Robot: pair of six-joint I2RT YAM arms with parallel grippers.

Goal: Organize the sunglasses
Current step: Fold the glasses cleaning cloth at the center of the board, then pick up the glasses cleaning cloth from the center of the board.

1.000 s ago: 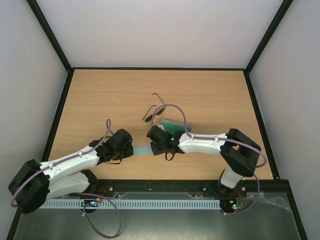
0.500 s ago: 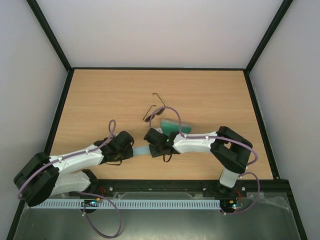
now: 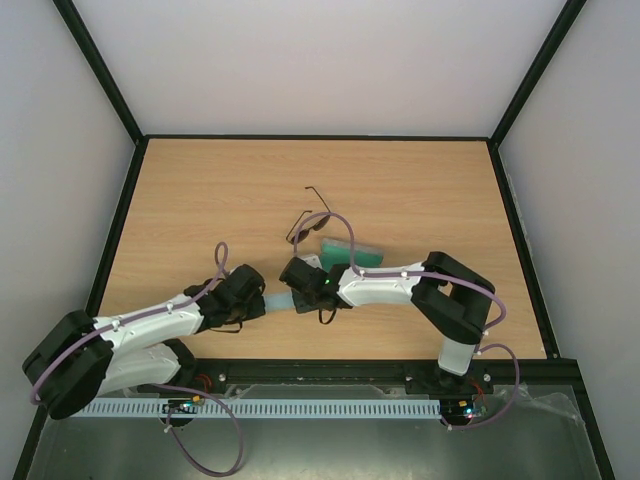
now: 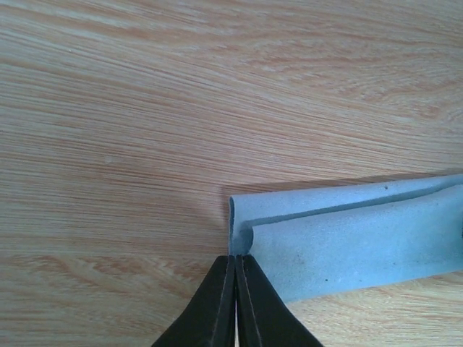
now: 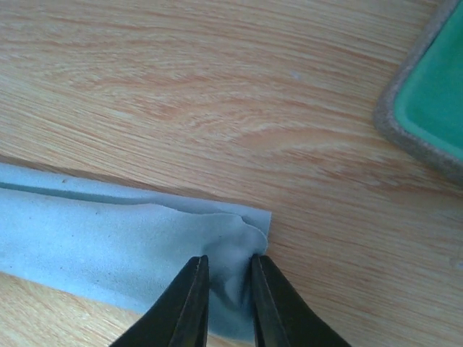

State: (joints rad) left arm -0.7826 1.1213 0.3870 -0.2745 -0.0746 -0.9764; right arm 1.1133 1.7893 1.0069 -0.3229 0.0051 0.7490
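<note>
Pinching the folded blue cloth (image 4: 347,246) are left pincer (image 4: 236,262) and right pincer (image 5: 228,264).

Right fingers (image 5: 187,307) slid left — less cloth (image 3: 277,300) shows between arms.

The left arm (image 3: 150,322) and right arm (image 3: 385,285) both stretch low and inward, wrists pointing at each other, hands nearly meeting. The left hand (image 4: 235,258) has its fingers pressed flat together on one corner of the cloth (image 4: 347,246). The right hand (image 5: 226,264) pinches the other end, fingers a sliver apart.
</note>
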